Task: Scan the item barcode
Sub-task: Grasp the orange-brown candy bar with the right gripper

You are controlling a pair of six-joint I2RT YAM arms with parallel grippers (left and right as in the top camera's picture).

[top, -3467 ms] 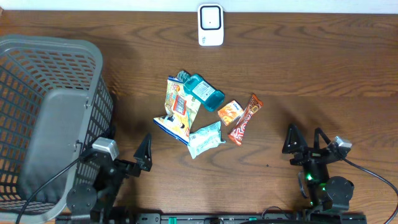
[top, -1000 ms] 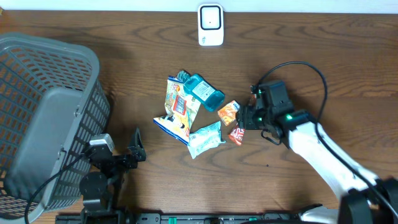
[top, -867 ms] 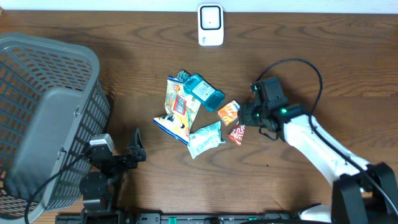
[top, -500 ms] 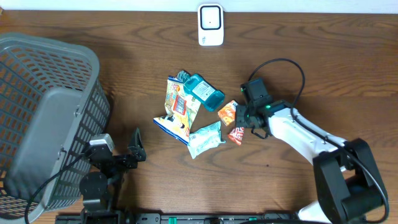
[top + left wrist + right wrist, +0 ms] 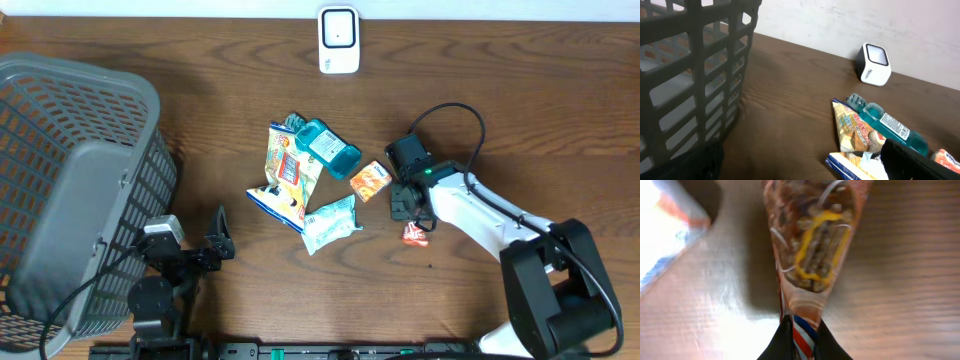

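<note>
**A:** Red foil was all the right end effector (image 5: 799, 342) had: it was closed on the striped end seam of the snack bar (image 5: 812, 245), right of centre in the overhead frame.

**B:** So it could have slipped, or hung barcode-away from the scanner (image 5: 339, 40) at top centre?

**A:** Likely. Glossy wrapper, nut picture showing, no barcode seen. Left end effector (image 5: 222, 243) sat open, lower left.

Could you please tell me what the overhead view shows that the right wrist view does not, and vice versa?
Only overhead: the basket, scanner, bottle, snack bags and the open left gripper. Only right wrist: the printed picture on the bar up close, its striped end pinched between the fingers. Both: the bar, the right gripper shut on it, and the wooden table.
</note>
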